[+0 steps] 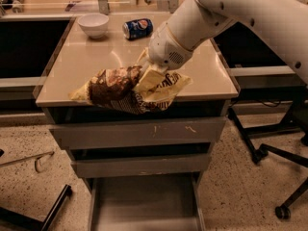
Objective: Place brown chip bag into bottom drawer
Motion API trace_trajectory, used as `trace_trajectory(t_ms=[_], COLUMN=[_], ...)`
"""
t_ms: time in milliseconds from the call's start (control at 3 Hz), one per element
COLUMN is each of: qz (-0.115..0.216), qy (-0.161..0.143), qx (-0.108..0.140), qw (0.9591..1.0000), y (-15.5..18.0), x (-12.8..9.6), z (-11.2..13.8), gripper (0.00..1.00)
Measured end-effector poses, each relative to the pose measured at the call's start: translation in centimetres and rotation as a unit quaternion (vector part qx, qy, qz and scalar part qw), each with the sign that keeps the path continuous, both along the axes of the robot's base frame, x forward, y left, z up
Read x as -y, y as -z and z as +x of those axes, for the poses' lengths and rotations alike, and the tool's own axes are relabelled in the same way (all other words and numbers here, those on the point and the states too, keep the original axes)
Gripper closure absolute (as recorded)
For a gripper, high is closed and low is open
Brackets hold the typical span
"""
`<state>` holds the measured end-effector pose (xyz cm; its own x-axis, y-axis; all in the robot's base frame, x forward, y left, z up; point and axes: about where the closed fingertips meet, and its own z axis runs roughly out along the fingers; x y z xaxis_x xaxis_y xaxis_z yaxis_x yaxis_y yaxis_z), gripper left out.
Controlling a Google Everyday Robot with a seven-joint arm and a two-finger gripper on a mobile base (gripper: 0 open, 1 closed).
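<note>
Camera view: crinkled brown chip bag [113, 88] (pale yellow ends, dark txt) is pinched by gripper [146, 77] at near edge of smooth beige table [86, 66].

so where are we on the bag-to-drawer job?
Done: bottom drawer is open; gripper is clamped on the bag. In hand: bag hangs past the counter front edge, above the drawer. Left: lower it in, release.

The bowl [93, 24] sits near the back left corner of the bench [82, 66], with the soda can [137, 28] just right of it by the back edge. At the middle of the front edge, the gripper [147, 75] clasps the brown chip bag [118, 88], which overhangs that edge. The bottom drawer [144, 201] juts forward below, under two upper drawers [139, 134].
</note>
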<state>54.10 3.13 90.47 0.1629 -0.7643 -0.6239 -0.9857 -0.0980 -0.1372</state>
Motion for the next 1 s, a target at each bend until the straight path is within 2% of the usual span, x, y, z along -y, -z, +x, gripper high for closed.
trace_trajectory(t_ms=[333,667,1000], qz=[0.000,0.020,0.036], qy=[0.007,0.040,0.068], qx=[-0.002,-0.023,-0.068], qw=[1.0000,0.9987,0.9947], y=[1.0,3.3,8.0], x=[-0.5,-1.2,-1.7], z=[-2.1,-6.4,-9.5], gripper=[1.00,1.00,1.00])
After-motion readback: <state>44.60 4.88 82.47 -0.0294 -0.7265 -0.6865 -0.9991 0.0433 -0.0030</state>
